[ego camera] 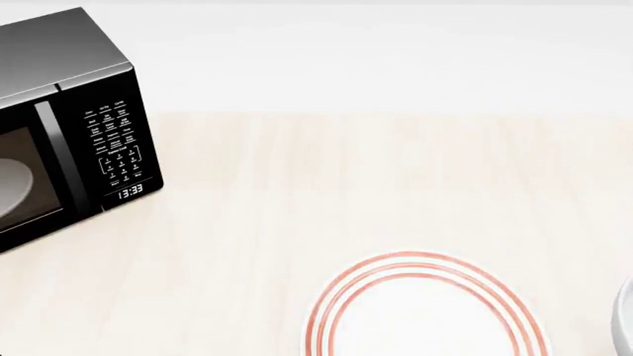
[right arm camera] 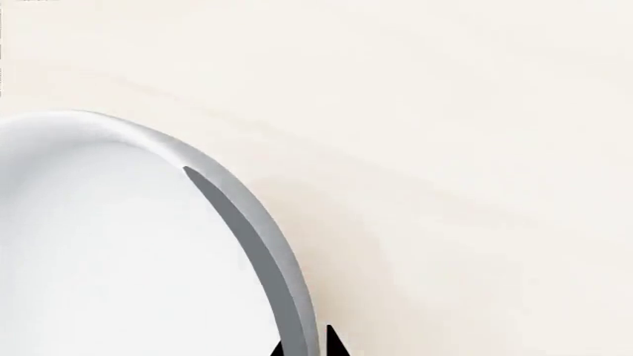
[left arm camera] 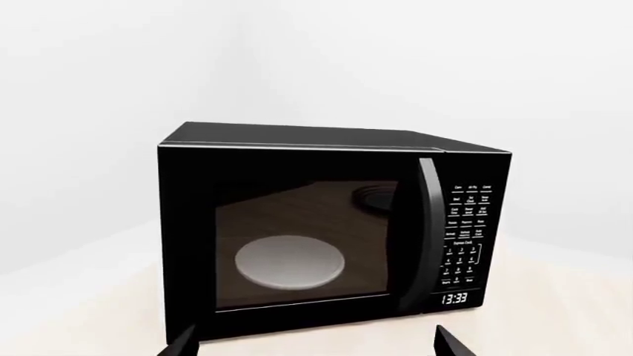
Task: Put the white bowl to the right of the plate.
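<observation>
Left to right on the counter (ego camera: pixel 296 185): microwave (ego camera: pixel 59 126), plate (ego camera: pixel 425 311), bowl (ego camera: pixel 625 319) just right of the plate, cut off at the frame edge. Left claw (left arm camera: pixel 316 345) faced the microwave, tips spread wide, empty. Right claw (right arm camera: pixel 308 345) straddled the bowl rim; closure could not be told. A careless release or withdrawal might tip the bowl or knock it against the plate.

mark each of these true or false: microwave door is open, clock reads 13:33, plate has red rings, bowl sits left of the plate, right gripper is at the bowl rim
The microwave door is open: false, it is shut.
Its clock reads 13:33: true.
The plate has red rings: true.
The bowl sits left of the plate: false, it shows at the plate's right.
The right gripper is at the bowl rim: true, one fingertip on each side of it.
</observation>
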Available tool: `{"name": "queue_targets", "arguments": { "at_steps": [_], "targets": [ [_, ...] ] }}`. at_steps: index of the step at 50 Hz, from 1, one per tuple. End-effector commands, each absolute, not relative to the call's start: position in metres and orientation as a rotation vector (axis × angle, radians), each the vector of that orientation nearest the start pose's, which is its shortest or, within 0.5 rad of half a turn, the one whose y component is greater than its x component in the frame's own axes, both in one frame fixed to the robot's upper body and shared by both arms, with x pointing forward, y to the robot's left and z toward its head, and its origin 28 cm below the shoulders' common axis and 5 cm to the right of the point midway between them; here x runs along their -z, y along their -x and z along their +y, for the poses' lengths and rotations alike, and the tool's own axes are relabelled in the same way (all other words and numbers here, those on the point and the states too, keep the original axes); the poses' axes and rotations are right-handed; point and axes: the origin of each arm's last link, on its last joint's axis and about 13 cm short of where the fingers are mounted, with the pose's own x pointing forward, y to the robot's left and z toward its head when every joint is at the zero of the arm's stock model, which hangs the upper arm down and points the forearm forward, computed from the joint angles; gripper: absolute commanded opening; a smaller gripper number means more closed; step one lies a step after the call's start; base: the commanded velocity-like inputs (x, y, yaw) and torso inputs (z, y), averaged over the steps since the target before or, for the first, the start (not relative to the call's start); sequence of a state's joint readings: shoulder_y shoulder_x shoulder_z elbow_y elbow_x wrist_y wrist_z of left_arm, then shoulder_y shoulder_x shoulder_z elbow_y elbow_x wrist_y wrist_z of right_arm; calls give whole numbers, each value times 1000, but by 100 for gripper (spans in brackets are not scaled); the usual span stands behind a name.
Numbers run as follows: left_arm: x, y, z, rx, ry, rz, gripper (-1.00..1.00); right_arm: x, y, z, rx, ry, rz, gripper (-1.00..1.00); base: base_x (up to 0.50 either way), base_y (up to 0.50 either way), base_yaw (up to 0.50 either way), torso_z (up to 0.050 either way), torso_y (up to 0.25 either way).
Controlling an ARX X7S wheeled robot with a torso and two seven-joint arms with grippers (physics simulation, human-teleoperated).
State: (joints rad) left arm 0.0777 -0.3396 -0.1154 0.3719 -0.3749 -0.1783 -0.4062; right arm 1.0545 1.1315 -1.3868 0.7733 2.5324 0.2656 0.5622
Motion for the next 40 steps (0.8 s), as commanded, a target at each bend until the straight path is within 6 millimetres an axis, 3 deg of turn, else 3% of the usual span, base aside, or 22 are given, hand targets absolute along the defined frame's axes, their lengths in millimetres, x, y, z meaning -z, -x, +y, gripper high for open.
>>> {"name": "queue_targets", "arguments": {
  "at_steps": [1, 15, 23, 30, 40],
  "targets": [
    [-78, -193, 282, -381, 38, -128, 100, -146, -265, -356, 859, -872, 634, 100, 0, 0, 0, 0, 0],
    [-83, -192, 283, -383, 40, -130, 100, -159, -265, -352, 841, -830, 592, 100, 0, 0, 0, 1, 0],
    [-83, -192, 283, -383, 43, -131, 100, -200, -253, -339, 894, -666, 442, 100, 0, 0, 0, 0, 1],
    [-80, -191, 283, -380, 44, -132, 100, -240, -244, -308, 920, -460, 268, 100, 0, 0, 0, 0, 0],
    [-81, -186, 280, -362, 44, -143, 100, -263, -232, -247, 749, -264, 106, 100, 0, 0, 0, 0, 0]
  ]
}}
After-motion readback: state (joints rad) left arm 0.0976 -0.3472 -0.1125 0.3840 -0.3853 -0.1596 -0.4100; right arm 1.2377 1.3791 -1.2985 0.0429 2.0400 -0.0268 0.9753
